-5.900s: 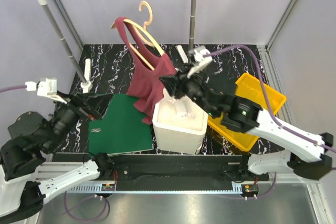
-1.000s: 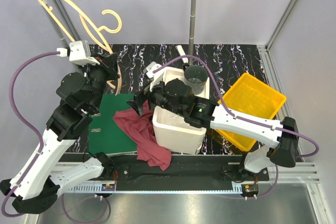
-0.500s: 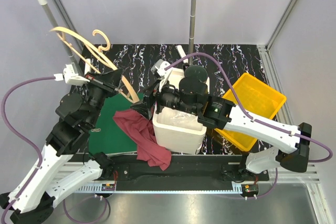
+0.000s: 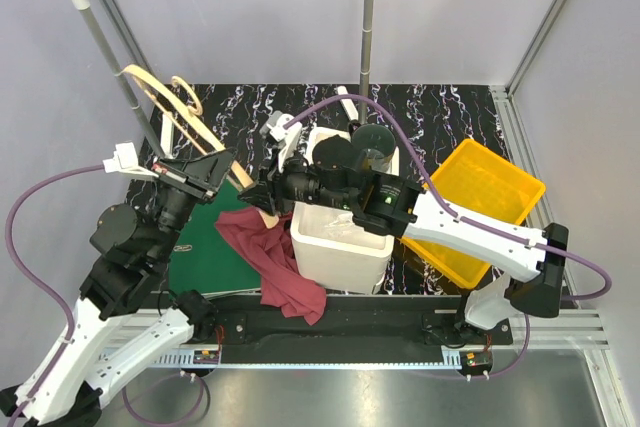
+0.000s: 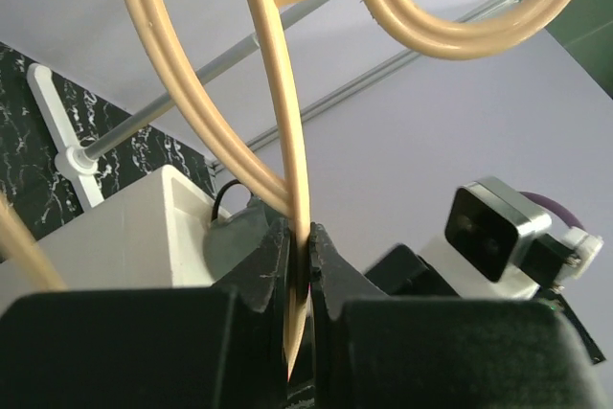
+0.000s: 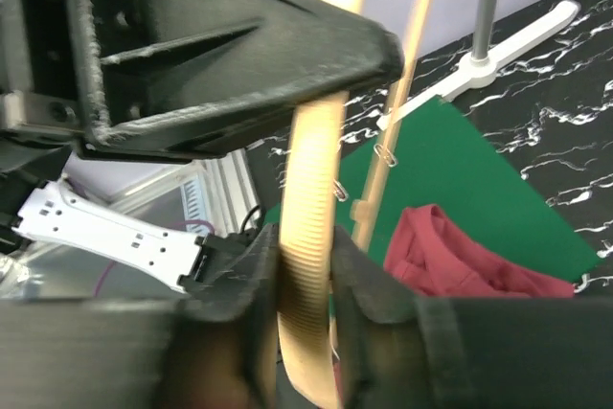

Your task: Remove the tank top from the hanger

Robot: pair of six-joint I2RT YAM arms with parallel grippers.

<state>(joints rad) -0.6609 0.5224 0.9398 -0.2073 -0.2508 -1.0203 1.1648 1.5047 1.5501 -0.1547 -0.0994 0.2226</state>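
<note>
The dark red sleeveless tank top [image 4: 275, 252] is off and lying crumpled, partly on the flat dark green mat [image 4: 205, 257], just on the near side of the right gripper [image 6: 306, 323]. Both grippers are clamped on the light tan wooden hanger [image 6: 311, 237]. The left gripper [image 5: 299, 265] pinches a thin arm, the right one the broad bar. The hanger's long axis runs far-left to near-right, between the two.

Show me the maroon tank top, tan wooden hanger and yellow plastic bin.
maroon tank top [image 4: 275, 259]: top view, heap's middle.
tan wooden hanger [image 5: 284, 141]: left wrist view, its arm.
yellow plastic bin [image 4: 495, 197]: top view, bare floor.
</note>
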